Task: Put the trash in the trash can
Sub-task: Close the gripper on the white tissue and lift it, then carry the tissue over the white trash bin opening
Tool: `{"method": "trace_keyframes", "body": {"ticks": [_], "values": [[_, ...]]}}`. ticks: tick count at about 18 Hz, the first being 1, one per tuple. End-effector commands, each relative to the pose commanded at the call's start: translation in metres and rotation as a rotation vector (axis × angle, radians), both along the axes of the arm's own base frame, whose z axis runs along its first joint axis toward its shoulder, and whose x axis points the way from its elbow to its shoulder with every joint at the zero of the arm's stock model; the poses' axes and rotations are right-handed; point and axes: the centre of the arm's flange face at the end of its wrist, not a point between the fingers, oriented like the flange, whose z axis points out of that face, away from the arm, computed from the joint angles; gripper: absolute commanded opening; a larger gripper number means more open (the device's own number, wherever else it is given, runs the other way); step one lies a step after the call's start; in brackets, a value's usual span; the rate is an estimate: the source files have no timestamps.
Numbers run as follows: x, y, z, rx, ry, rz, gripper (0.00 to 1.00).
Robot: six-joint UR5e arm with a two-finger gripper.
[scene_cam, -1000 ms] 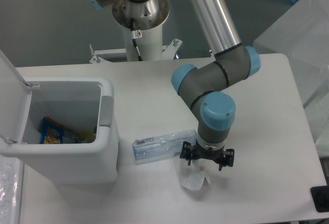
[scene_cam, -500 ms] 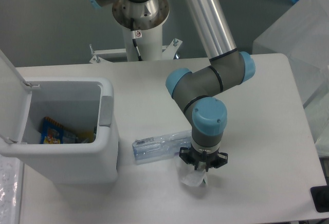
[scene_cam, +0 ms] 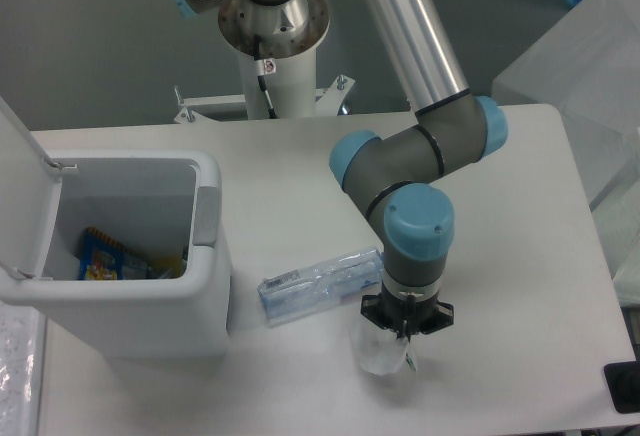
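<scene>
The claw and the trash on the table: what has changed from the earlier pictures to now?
The claw closed over the white wrapper and shifted slightly toward the near edge; its fingers now look drawn together on the wrapper, which seems more gathered. The bottle, the trash can and the snack packet inside it stayed put.

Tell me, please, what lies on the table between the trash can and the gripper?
In the camera view, the crushed bottle lies between the trash can and the gripper. Otherwise only bare table shows there.
</scene>
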Motion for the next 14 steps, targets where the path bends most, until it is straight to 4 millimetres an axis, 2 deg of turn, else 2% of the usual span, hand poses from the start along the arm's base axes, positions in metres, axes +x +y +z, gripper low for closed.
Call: {"method": "trace_keyframes", "body": {"ticks": [3, 7, 11, 14], "values": [[-0.011, -0.007, 0.015, 0.081, -0.03, 0.019, 0.12], [-0.016, -0.003, 0.04, 0.134, -0.019, 0.037, 0.12], [-0.013, -0.002, 0.097, 0.259, -0.011, 0.044, 0.14], [0.007, 0.001, 0.138, 0.335, -0.006, 0.014, 0.14]]}}
